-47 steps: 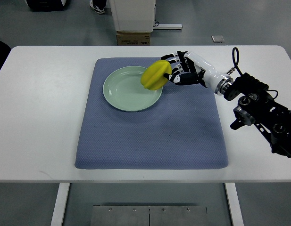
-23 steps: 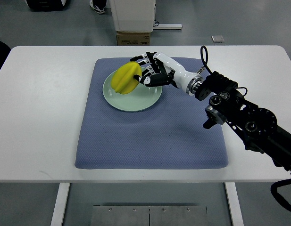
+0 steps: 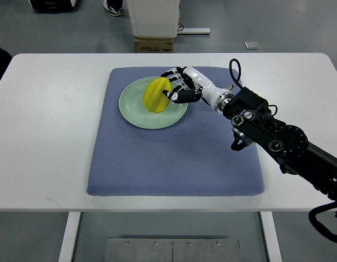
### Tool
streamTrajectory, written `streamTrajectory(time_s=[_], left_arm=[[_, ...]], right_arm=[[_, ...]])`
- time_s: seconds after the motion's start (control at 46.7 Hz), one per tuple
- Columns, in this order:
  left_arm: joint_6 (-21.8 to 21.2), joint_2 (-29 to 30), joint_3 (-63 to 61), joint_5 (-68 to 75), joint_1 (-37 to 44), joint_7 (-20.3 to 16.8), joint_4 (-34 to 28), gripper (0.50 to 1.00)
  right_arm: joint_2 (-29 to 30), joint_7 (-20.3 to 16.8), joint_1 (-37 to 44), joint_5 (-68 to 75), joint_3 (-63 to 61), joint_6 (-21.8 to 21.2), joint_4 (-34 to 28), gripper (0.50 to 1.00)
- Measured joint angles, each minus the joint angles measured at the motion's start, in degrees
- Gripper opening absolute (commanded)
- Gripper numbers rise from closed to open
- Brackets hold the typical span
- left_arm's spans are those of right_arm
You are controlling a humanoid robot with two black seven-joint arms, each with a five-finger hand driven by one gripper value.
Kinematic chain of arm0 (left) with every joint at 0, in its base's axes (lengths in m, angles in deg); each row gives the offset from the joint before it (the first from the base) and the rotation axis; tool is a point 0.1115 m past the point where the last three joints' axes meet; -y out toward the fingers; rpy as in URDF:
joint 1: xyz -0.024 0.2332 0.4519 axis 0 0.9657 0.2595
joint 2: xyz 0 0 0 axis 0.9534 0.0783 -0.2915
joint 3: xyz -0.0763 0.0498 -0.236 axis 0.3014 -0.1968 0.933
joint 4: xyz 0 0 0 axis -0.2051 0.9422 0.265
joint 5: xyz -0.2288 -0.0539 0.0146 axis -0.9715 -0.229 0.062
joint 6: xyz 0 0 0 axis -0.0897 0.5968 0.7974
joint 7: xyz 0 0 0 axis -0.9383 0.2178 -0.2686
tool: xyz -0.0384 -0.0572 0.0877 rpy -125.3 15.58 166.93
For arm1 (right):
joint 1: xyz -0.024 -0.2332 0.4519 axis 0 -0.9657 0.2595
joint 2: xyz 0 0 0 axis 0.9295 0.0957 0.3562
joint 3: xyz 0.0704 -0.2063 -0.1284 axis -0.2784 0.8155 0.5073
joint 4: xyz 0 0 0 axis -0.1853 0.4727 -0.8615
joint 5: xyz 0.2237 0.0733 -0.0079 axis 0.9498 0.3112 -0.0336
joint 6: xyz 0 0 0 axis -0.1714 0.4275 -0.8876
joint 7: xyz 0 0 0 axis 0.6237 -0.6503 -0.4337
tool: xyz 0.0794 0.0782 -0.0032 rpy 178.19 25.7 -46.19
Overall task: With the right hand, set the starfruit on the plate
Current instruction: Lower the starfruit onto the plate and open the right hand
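Starfruit (image 3: 157,95), yellow, waxy and ridged, sits over the pale green plate (image 3: 136,112), with the fingers of the right hand (image 3: 178,90) curled around its right side. The step in hand seems to be the set-down; next the fingers should spread and draw back gently. The smooth round plate lies on a blue textured mat (image 3: 173,164).

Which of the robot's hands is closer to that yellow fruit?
The right hand. It reaches in from the right, fingers against the starfruit, which is over the green plate. The left hand is not in view at all.
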Motion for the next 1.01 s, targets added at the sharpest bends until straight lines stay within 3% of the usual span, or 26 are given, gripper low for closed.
streamTrajectory(time_s=[0.429,0.643,0.729,0.793,0.814,1.007], left_arm=[[0.0,0.0,0.0,0.0,0.0,0.0,0.0,1.000],[0.0,0.0,0.0,0.0,0.0,0.0,0.0,1.000],[0.0,0.0,0.0,0.0,0.0,0.0,0.0,1.000],[0.0,0.0,0.0,0.0,0.0,0.0,0.0,1.000],[0.0,0.0,0.0,0.0,0.0,0.0,0.0,1.000],[0.0,0.0,0.0,0.0,0.0,0.0,0.0,1.000]], right_arm=[[0.0,-2.3,0.1,-0.1,3.1,2.8,0.5,0.500],[0.0,-2.3,-0.2,-0.1,3.1,2.8,0.5,0.704],[0.0,-2.3,-0.3,-0.1,3.1,2.8,0.5,0.832],[0.0,-2.1,-0.3,0.0,3.1,2.8,0.4,0.968],[0.0,-2.0,-0.4,0.0,3.0,2.8,0.4,0.987],[0.0,-1.6,-0.4,0.6,2.8,2.8,0.2,1.000]])
